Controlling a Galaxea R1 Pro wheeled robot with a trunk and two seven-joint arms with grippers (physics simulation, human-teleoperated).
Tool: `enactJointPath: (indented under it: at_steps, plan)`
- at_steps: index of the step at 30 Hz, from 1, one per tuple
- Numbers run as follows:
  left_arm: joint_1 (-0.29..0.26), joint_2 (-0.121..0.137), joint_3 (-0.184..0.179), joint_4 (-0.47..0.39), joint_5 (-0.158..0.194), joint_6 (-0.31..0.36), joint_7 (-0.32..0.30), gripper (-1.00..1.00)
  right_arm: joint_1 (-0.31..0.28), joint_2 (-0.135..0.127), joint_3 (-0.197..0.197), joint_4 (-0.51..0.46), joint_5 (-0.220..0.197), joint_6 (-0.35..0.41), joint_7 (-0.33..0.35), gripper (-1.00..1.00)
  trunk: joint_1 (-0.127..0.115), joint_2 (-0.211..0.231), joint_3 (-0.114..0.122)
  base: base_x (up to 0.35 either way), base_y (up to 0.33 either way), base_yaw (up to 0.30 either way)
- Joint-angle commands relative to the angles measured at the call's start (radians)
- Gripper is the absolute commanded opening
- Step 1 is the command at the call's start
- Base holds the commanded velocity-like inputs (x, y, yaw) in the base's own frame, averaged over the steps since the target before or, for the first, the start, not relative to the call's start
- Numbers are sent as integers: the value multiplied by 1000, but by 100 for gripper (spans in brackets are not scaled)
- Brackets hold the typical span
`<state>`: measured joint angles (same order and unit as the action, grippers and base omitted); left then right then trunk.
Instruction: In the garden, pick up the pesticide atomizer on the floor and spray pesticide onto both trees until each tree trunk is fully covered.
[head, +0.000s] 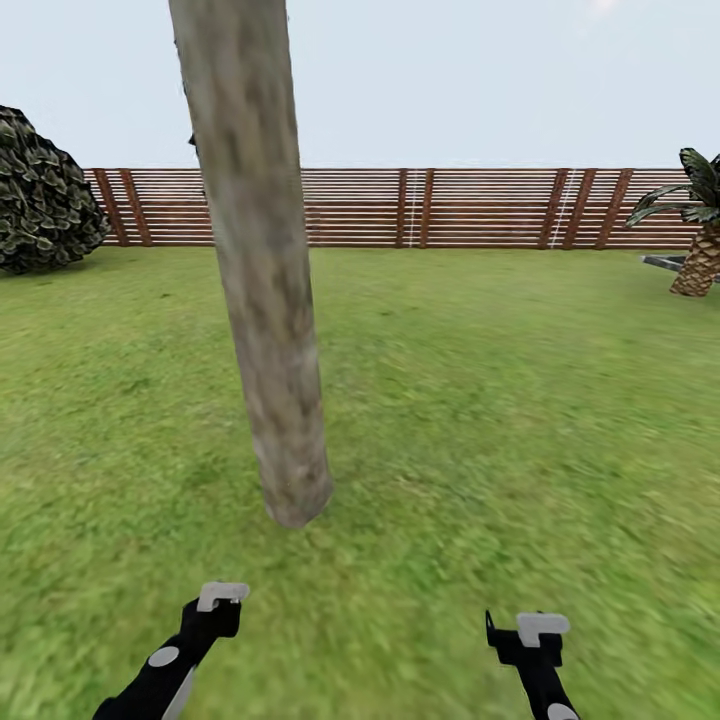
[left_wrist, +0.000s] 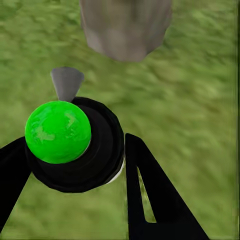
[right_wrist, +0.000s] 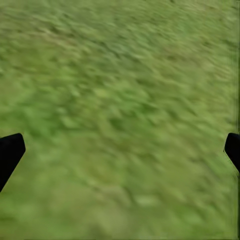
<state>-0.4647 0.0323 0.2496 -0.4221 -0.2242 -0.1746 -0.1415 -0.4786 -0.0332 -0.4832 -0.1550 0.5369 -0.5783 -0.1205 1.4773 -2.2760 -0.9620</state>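
Atomizer clamped in left gripper; tree trunk directly ahead on the lawn.
Nozzle should be aimed squarely at the trunk and swept base upward; right gripper fingers spread wide, empty.

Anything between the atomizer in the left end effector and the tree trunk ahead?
Nothing but bare grass. The left wrist view shows the atomizer with its nozzle toward the trunk; open lawn separates them.

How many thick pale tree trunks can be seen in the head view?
1. The pale trunk stands on the lawn, ahead of the left gripper. The second tree may stand outside the picture.
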Motion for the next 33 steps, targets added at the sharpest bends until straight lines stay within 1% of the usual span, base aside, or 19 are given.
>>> enactJointPath:
  at_steps: [1, 2, 3, 4, 6, 7, 13, 18, 20, 22, 24, 25, 26, 27, 30, 31, 32, 33]
  plan:
    - [0, 0, 0, 0, 0, 0, 0, -100, 0, -1, 0, 0, 0, 0, 0, 100, 0, 0, 0, 252, -237, 0]
    - [-1, -32, -4, 1, -2, -1, -3, -100, 0, -3, 0, -1, 0, 0, 1, 100, 0, 0, 0, 11, -10, 0]
    - [-3, -56, -6, -2, -5, 0, -2, -100, 0, -3, 0, -1, 1, 0, 1, 100, 0, 0, 0, 6, -5, 0]
    - [-5, -67, -7, -5, -7, 1, -2, -100, 0, -3, 0, -1, 1, 0, 1, 100, 0, 0, 0, 4, -3, 0]
    - [-9, -79, -7, -24, -7, 9, -3, -100, 0, -4, 0, 0, 1, 0, 0, 100, 0, 0, 0, 2, -2, 0]
    - [-5, -70, 2, -61, -4, 17, -4, -100, 0, -2, 0, 0, 2, 0, -1, 100, 0, 0, 0, 0, 0, 0]
    - [-5, -71, 2, -61, -4, 17, -4, -100, 0, -4, 0, -1, 2, 0, -1, 100, 0, 0, 0, 0, 0, 0]
    - [-5, -80, -6, -51, -8, 18, -3, -100, 0, -4, 0, -1, 2, 0, -1, 100, 0, 0, 0, 0, 0, 0]
    - [-14, -86, -6, -48, -7, 19, -3, -100, 0, -4, 0, -1, 2, 0, 0, 100, 0, 0, 0, 0, 0, 0]
    - [-19, -82, -5, -52, -3, 37, -3, -100, 0, -4, 0, -1, 2, 0, -1, 100, 0, 0, 0, 0, 0, 0]
    - [-32, -66, -1, -64, -2, 89, -2, -100, 0, -5, 0, -1, 2, 0, -1, 100, 0, 0, 0, 0, 0, 0]
    - [-46, -48, 0, -71, -2, 118, -2, -100, 0, -5, 0, 0, 2, 0, 0, 100, 0, 0, 0, 0, 0, 0]
    - [-60, -12, 1, -81, -1, 147, -4, -100, 0, -5, 0, 0, 2, 0, -1, 100, 0, 0, 0, 0, 0, 0]
    - [-62, -16, -3, -83, -2, 149, -5, -100, 0, -5, 0, 0, 2, 0, -1, 100, 0, 0, 0, 0, 0, 0]
    - [-63, -72, -10, -84, -8, 148, -9, -100, 0, -5, 0, 0, 2, 0, -1, 100, 0, 0, 0, 0, 0, 0]
    - [-63, -93, -20, -84, -13, 148, -10, -100, 0, -5, 0, 0, 2, 0, -1, 100, 0, 0, 0, 0, 0, 0]
    - [-64, -106, -42, -85, -15, 149, -11, -100, 0, -5, 0, -1, 2, 0, -1, 100, 0, 0, 0, 0, 0, 0]
    - [-64, -109, -50, -86, -16, 150, -12, -100, 0, -5, 0, -1, 2, 0, -1, 100, 0, 0, 0, 0, 0, 0]
